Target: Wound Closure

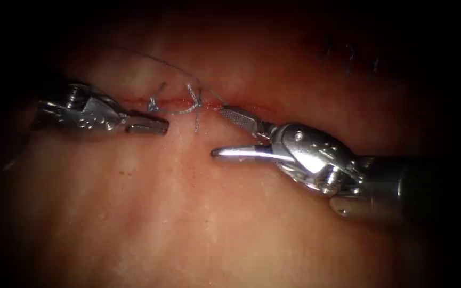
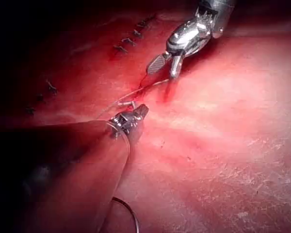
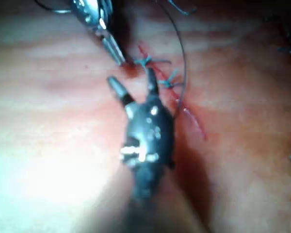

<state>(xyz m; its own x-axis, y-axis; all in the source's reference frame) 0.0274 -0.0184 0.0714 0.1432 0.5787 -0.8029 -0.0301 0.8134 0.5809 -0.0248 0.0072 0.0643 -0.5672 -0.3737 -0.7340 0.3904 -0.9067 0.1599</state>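
Observation:
The cut [image 1: 251,106] runs left to right across the tissue [image 1: 187,213]. Two knotted stitches [image 1: 195,105] with short thread tails cross it near the middle. A long thin thread [image 1: 177,66] arcs from the upper left down to the cut. It ends beside the upper jaw of my right tool [image 1: 217,132], whose jaws stand wide open with nothing between them. My left tool [image 1: 161,125] lies just below the cut, left of the stitches, with its jaws shut and nothing visibly held. The left wrist view shows the left tool [image 2: 141,111] beside the thread [image 2: 150,86], facing the right tool [image 2: 163,73].
A row of older dark stitches [image 1: 350,56] sits at the upper right of the tissue. Red fluid [image 3: 194,121] lines the cut. The curved needle is beside the left shaft.

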